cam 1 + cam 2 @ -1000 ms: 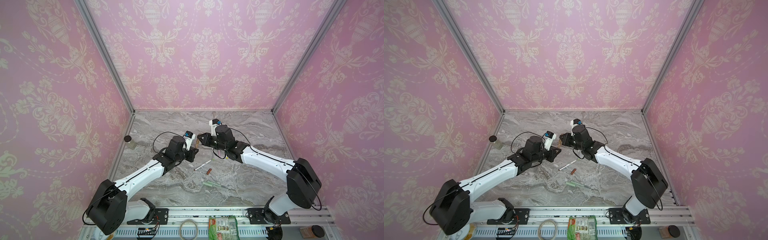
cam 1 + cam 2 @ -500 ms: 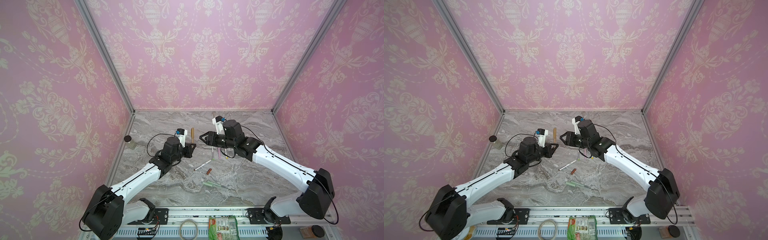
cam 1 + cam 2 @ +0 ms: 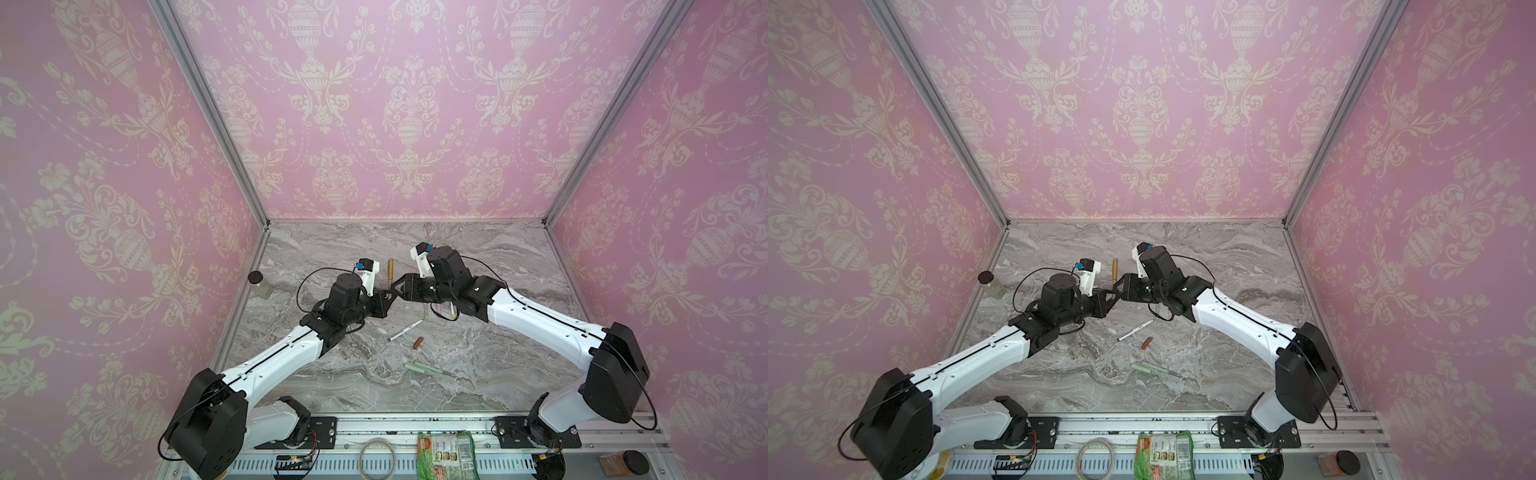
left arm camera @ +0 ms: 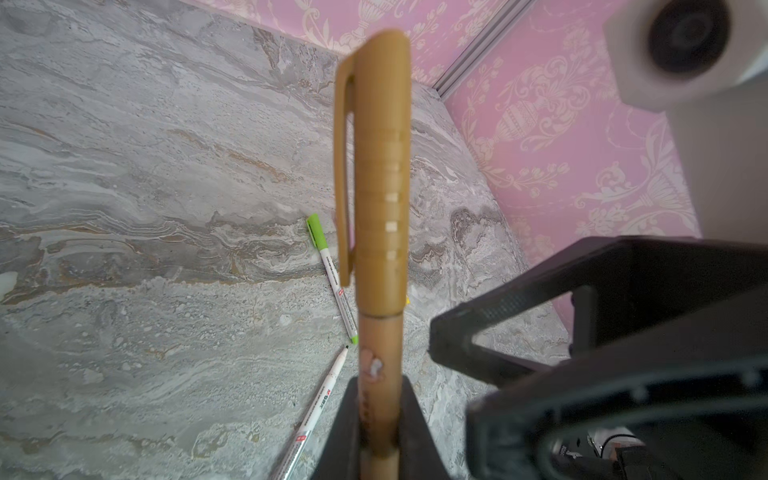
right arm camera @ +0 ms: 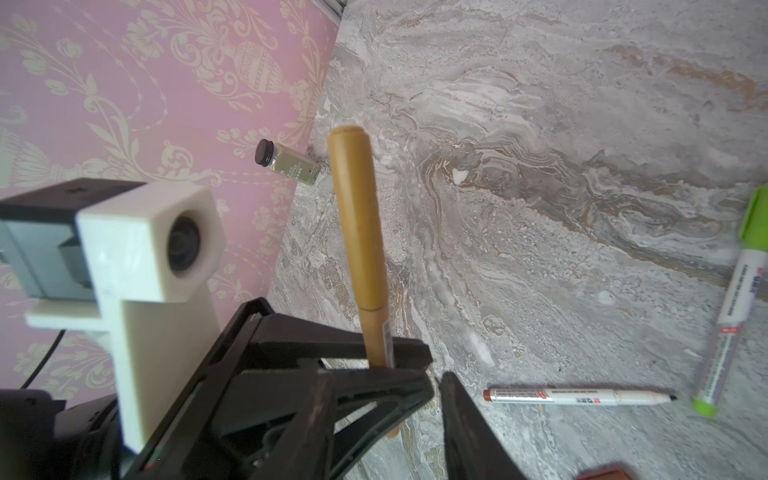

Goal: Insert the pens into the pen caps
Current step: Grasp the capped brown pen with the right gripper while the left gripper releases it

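Observation:
A tan pen [image 3: 390,272] stands upright with its tan pen cap [image 4: 382,166] pushed on, and my left gripper [image 3: 386,296] is shut on its lower barrel [image 4: 379,399]. My right gripper [image 3: 400,289] is open just right of that grip, holding nothing; its fingers [image 5: 457,415] flank the pen. On the table lie an uncapped white pen [image 3: 404,331] with a brown end, a loose brown cap [image 3: 418,342], a sage green pen [image 3: 424,368] and a green-capped pen [image 5: 735,307], the last partly under my right arm in both top views.
A small dark-lidded bottle [image 3: 259,283] stands by the left wall. Pink patterned walls close the marble table [image 3: 498,374] on three sides. Beyond the front rail lie a green packet [image 3: 446,455], a wire ring [image 3: 376,455] and a jar [image 3: 623,463].
The right gripper, shut at the pen's cap a second ago, has opened and drawn slightly away. The left gripper has swung the capped pen upright, a little to the left.

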Robot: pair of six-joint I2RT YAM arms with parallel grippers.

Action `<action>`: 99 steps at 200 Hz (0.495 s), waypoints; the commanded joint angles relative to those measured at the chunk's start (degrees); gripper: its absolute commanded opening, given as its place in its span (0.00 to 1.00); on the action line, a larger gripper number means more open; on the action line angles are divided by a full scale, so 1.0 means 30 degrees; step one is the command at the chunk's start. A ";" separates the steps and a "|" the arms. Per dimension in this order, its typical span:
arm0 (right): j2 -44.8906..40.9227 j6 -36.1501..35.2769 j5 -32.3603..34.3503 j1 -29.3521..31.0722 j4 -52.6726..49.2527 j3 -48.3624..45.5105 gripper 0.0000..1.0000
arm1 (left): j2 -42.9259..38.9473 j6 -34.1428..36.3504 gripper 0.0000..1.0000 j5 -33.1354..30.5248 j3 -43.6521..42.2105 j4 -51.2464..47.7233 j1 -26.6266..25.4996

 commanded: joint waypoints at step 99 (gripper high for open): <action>0.1057 0.0128 0.0501 0.0095 0.0779 0.0858 0.16 | 0.0647 -0.0265 0.00 0.1603 0.1400 -0.0272 -0.0477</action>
